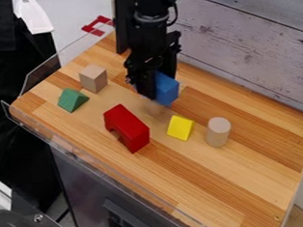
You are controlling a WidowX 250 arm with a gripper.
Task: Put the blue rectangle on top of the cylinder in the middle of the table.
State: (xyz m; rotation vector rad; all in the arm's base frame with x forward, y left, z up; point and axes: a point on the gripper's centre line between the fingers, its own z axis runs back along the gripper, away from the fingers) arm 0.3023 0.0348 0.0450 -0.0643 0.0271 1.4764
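Tabletop (248, 177), striped wood, set against a wall of pale weathered planks (247, 46). Robot arm, black, one: entered from the top edge and hung over the far middle of the surface. Gripper (157, 90), two-fingered, pointed down: was closed upon the blue block (168, 88), its fingers parted only by the piece between them, the nearer one covering part of a face.

Arch, red (130, 129): stood nearer the front edge. Blue block, the task's piece: was in the grasp, above a pale wooden shape (156, 108), blurred and partly hidden, probably the middle cylinder; contact between the two could not be told. Handling, by judgement: light, rigid, hardly fragile, smooth enough to slip or twist under an uneven pinch; best held across two opposite flat sides, high up, leaving the underside free to seat. A round top offered scant bearing, so centring and a level release mattered.

Cylinder, spare (218, 131): stood upright, apart. Cube, plain wood (93, 78): lay near the far left. Wedge, green (72, 99): lay beside the cube. Piece, yellow (180, 127): lay between arch and spare cylinder.
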